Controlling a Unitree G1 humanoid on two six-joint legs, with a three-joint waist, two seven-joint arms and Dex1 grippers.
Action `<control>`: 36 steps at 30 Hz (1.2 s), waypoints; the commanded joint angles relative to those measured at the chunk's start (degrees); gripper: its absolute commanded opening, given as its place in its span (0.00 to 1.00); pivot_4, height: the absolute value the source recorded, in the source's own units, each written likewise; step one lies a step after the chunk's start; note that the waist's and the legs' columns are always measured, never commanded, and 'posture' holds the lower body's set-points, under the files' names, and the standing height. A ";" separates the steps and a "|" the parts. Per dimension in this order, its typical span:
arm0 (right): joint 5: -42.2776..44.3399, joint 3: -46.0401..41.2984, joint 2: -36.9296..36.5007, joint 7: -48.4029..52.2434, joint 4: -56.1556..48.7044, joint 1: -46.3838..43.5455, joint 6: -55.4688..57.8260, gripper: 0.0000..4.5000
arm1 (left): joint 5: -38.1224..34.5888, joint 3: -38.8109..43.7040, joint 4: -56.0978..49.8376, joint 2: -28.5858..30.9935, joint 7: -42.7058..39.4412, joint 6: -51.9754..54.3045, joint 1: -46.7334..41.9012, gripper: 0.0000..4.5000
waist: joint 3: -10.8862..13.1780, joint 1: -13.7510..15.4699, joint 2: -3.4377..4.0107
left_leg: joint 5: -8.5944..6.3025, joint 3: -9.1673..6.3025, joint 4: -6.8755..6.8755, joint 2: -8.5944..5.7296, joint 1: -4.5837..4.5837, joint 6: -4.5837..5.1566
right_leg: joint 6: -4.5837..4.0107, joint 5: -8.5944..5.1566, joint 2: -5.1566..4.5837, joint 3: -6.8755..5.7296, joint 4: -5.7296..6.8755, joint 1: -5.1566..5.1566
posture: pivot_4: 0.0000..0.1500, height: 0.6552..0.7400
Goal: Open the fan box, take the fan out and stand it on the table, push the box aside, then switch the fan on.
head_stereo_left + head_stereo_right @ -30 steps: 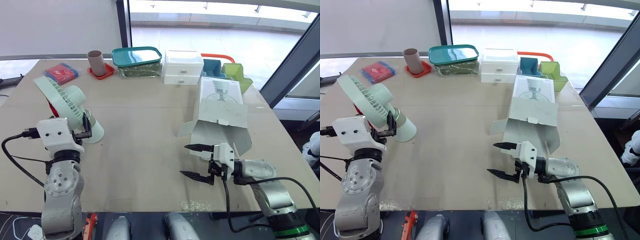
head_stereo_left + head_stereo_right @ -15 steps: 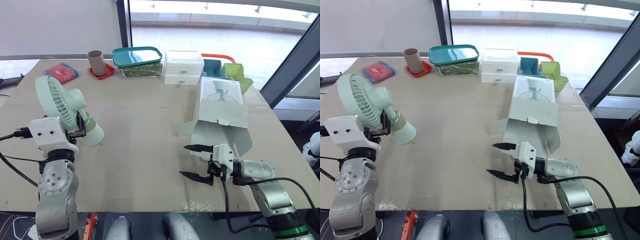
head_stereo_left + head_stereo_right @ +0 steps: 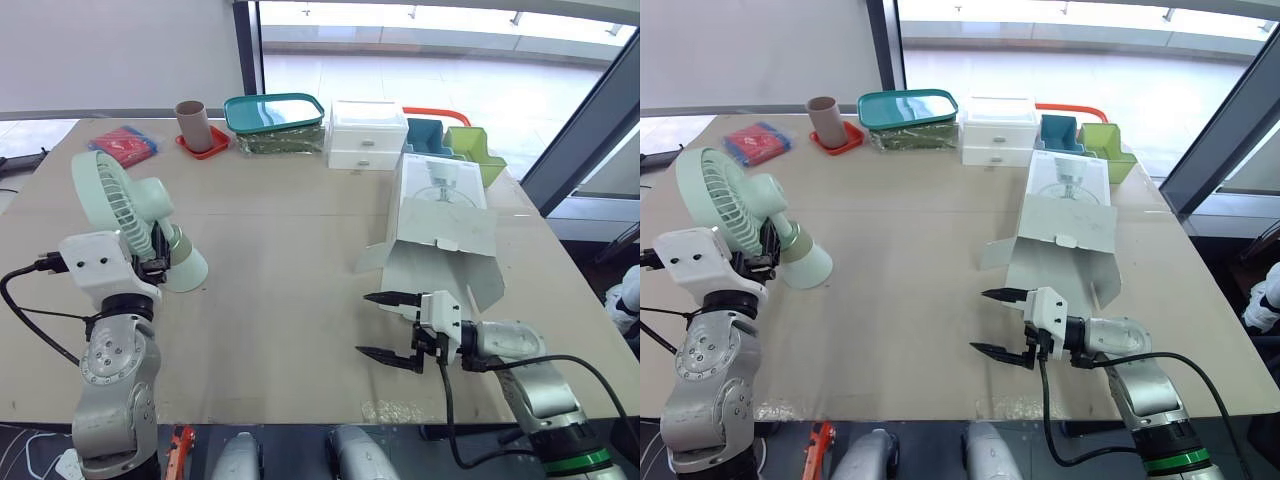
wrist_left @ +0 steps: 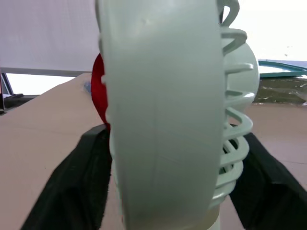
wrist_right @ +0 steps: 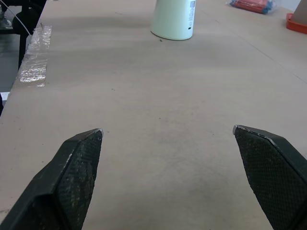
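The left gripper [image 3: 158, 262] has its fingers [image 4: 79, 182] closed on the fan [image 3: 128, 207] near the neck. The fan is upright, with its conical base [image 3: 186, 268] flat on the surface [image 3: 290, 250]. Release slowly and check for rocking. The right gripper [image 3: 392, 326] hovers wide open and empty, just beside the flaps of the opened box [image 3: 440, 215]
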 commanded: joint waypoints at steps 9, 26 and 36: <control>0.51 -0.25 -0.16 0.42 -0.44 -0.09 -0.82 1.00 | 0.50 -0.10 -2.08 1.60 -0.19 -0.76 0.39 0.55 | 0.00 0.04 0.00 | 0.00 -0.02 0.00 0.00 -0.02 0.00 | 0.00 0.00 0.00 -0.02 0.00 0.00 | 1.00 1.00; 3.88 -1.06 1.58 -8.07 -7.98 -5.22 11.15 1.00 | -14.26 -5.46 -2.69 9.63 -19.85 -0.97 -4.06 0.55 | 0.02 0.05 -0.01 | 0.00 -0.06 0.00 0.00 -0.06 -0.01 | 0.00 0.00 0.00 -0.07 0.00 -0.04 | 1.00 1.00; 3.95 0.19 8.64 -29.57 -20.53 -14.03 37.22 1.00 | -27.95 -8.15 6.11 12.45 -30.13 4.63 -12.25 0.55 | 0.02 0.08 -0.01 | 0.15 -0.47 -0.01 0.01 -0.30 -0.25 | -0.11 0.04 0.02 -0.46 0.12 -0.24 | 1.00 1.00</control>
